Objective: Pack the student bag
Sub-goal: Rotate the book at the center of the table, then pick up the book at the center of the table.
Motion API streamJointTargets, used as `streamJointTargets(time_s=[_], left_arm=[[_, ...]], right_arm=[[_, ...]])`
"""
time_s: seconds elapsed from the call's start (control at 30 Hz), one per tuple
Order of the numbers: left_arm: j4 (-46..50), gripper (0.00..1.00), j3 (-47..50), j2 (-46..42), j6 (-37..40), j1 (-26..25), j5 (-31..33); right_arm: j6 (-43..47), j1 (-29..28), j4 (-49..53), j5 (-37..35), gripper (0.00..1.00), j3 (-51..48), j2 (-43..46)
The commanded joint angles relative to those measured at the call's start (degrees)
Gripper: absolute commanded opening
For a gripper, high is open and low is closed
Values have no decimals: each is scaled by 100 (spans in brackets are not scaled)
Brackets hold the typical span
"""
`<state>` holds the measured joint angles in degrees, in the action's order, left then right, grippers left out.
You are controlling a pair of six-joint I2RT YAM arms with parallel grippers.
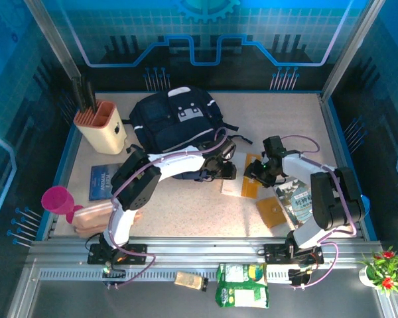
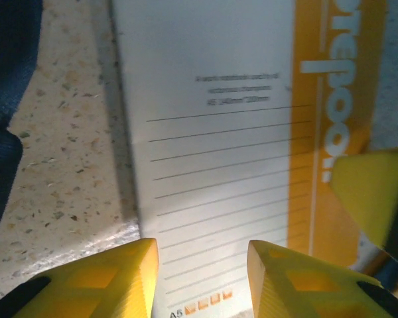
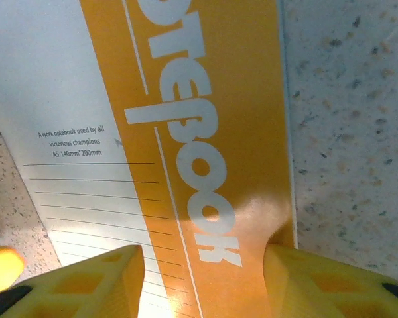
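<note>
Where the two arms reach inward and meet at mid-table, the count runs as follows.

- One student bag (image 1: 176, 119), dark navy, lying flat just beyond and to the left of the left gripper (image 2: 202, 278).
- One white-and-orange notebook (image 3: 186, 132), directly beneath both pairs of fingers.
- One orange notebook (image 1: 273, 211), on the near side of the right gripper (image 3: 202, 285).
- One blue book (image 1: 106, 180).
- One pink cup (image 1: 56, 199).
- One beige holder (image 1: 101, 126).

Left arm: stretched low to its right, fingers apart, clamping nothing.

Right arm: elbow bent, wrist turned leftward, fingers apart over the notebook's orange band, clamping nothing.
</note>
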<state>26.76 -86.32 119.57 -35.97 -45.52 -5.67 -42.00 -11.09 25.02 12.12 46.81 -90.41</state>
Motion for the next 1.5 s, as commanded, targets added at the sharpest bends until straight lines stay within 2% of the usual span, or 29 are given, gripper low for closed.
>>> streamJointTargets(time_s=[0.0, 0.47, 0.57, 0.7, 0.9, 1.2, 1.37, 1.47], left_arm=[[132, 42, -168, 220, -225, 48, 165], [224, 50, -323, 554, -336, 81, -144], [161, 50, -415, 552, -307, 114, -598], [-167, 44, -457, 315, -356, 180, -1471], [-695, 35, -183, -128, -529, 187, -1996], [-1054, 32, 168, -159, -750, 295, -2085], [-777, 36, 103, 2, -711, 309, -1748], [-494, 41, 82, 48, -643, 322, -1267]], right_arm=[[-80, -78, 104, 90, 52, -44, -72], [-153, -113, 132, 181, 53, 14, -221], [-250, -112, 33, 316, 53, -41, -230], [-367, -102, -65, 316, 52, -100, -204], [-509, -59, -171, 294, 51, -187, -169], [-562, -20, -190, 181, 49, -312, -110], [-569, -10, -191, 159, 49, -328, -141], [-573, -16, -156, 133, 49, -330, -143]])
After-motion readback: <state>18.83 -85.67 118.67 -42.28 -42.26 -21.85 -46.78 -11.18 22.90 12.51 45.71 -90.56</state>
